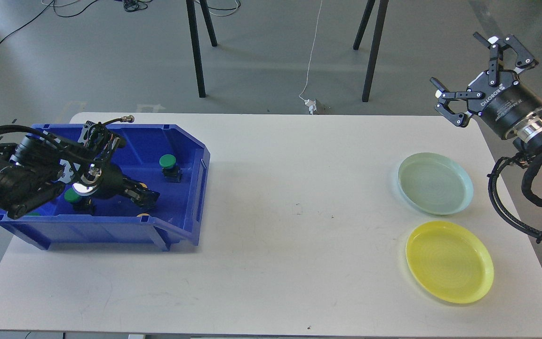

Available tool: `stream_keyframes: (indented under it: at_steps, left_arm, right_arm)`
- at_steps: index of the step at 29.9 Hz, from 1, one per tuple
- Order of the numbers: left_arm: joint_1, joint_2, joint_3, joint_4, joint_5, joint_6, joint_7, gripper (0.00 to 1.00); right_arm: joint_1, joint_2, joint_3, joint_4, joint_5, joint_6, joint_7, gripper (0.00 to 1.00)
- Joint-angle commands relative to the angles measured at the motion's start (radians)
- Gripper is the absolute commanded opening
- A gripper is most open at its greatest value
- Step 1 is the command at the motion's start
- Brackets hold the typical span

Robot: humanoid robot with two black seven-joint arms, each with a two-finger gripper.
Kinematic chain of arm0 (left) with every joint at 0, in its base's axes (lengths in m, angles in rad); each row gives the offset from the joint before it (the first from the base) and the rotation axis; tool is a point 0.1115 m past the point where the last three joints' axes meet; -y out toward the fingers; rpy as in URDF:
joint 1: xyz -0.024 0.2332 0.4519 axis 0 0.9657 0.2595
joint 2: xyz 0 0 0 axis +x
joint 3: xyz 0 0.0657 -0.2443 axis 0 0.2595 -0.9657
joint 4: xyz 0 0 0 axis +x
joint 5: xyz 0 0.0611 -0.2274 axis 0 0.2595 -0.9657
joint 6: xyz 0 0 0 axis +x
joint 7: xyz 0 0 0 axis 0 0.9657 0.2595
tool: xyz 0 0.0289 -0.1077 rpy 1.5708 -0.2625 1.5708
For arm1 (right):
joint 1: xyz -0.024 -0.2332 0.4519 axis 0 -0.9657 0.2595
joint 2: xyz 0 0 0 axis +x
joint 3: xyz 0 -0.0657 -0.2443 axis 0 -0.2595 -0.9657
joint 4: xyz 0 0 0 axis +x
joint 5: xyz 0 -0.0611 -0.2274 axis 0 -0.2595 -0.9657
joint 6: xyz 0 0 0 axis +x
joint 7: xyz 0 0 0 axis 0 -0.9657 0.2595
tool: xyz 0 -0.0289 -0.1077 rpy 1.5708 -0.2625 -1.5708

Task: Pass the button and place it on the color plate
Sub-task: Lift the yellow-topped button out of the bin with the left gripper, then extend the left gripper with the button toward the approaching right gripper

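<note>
Blue plastic bin (191,197) sits at table's left end w/ the buttons inside, so pick has to start there. Left gripper (145,197) is reached down into the bin, tip low near the floor; fingers dark and bunched, can't tell if spread or pinching anything. Green button (168,162) stands upright on its black base just beyond the tip, not touched. Second green button (74,196) sits under the wrist, partly hidden; bit of a yellow one (143,216) peeks at the bin's front wall. Which one is the target — unclear.

Right gripper (472,77) hangs up off table's far-right corner, fingers spread wide, holding nothing — prob. parked ready to receive the handover. Pale green plate (459,200) and yellow plate (480,282) lie side by side on the right of the white table (275,235), both bare, within right arm's reach only. Hence the pass: bin left, plates right. Judged early stage, no button lifted yet.
</note>
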Motion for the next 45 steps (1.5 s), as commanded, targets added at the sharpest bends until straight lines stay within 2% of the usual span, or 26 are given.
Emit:
stream_keyframes:
  at_steps: [1,3,5,7,11,14,17,22,26,29,33,36,38,42,43,45]
  left_arm:
    - [-0.001,0.001,0.0,0.0,0.003,0.0,0.0,0.37]
    - [-0.001,0.002,0.0,0.0,0.003,0.0,0.0,0.28]
    - [-0.002,0.004,0.0,0.0,0.005,0.0,0.0,0.15]
    - [-0.005,0.007,0.0,0.0,0.005,0.0,0.0,0.08]
    - [-0.025,0.027,-0.004,-0.012,0.0,0.0,0.0,0.06]
    - [-0.068,0.105,-0.026,-0.043,-0.009,0.0,0.0,0.06]
    - [-0.133,0.245,-0.113,-0.208,-0.018,-0.012,0.0,0.06]
    - [-0.121,0.565,-0.357,-0.587,-0.102,-0.068,0.0,0.07]
    - [-0.096,0.648,-0.405,-0.788,-0.337,-0.068,0.0,0.07]
    - [-0.093,0.611,-0.438,-0.868,-0.521,-0.065,0.0,0.07]
    - [-0.084,0.409,-0.486,-0.865,-0.752,-0.017,0.0,0.07]
    - [-0.059,0.239,-0.535,-0.786,-0.874,0.018,0.0,0.07]
    - [-0.024,0.139,-0.564,-0.721,-0.921,0.014,0.0,0.07]
    - [0.057,0.002,-0.587,-0.62,-0.955,0.003,0.0,0.07]
    - [0.057,-0.004,-0.589,-0.62,-0.96,0.0,0.0,0.07]
    - [0.057,-0.012,-0.595,-0.614,-0.969,0.0,0.0,0.07]
  right_arm:
    - [-0.005,0.0,0.0,0.0,0.0,0.0,0.0,1.0]
    - [-0.007,-0.002,0.0,0.001,0.0,0.0,0.0,1.0]
    - [-0.008,-0.003,0.0,0.001,0.0,0.0,-0.001,1.0]
    - [-0.008,-0.005,0.002,0.003,0.0,0.0,0.0,1.0]
    - [-0.008,-0.005,0.014,0.003,0.0,0.0,0.0,1.0]
    - [-0.011,-0.006,0.019,0.003,0.0,0.0,-0.001,1.0]
    - [-0.013,-0.017,0.025,0.006,0.0,0.0,0.0,1.0]
    - [-0.014,-0.02,0.023,0.0,-0.002,-0.006,0.0,1.0]
    - [-0.02,-0.037,0.017,0.009,-0.003,-0.006,0.0,1.0]
    - [-0.04,-0.054,0.013,0.033,-0.024,-0.006,0.0,1.0]
    - [-0.112,-0.077,0.025,0.124,-0.204,-0.021,0.025,1.0]
    - [-0.172,-0.091,0.026,0.234,-0.332,-0.08,0.11,1.0]
    - [-0.198,-0.095,0.032,0.306,-0.405,-0.13,0.167,1.0]
    - [-0.228,-0.095,0.071,0.417,-0.486,-0.186,0.287,1.0]
    - [-0.229,-0.095,0.08,0.432,-0.517,-0.186,0.302,1.0]
    - [-0.229,-0.085,0.089,0.452,-0.596,-0.187,0.305,1.0]
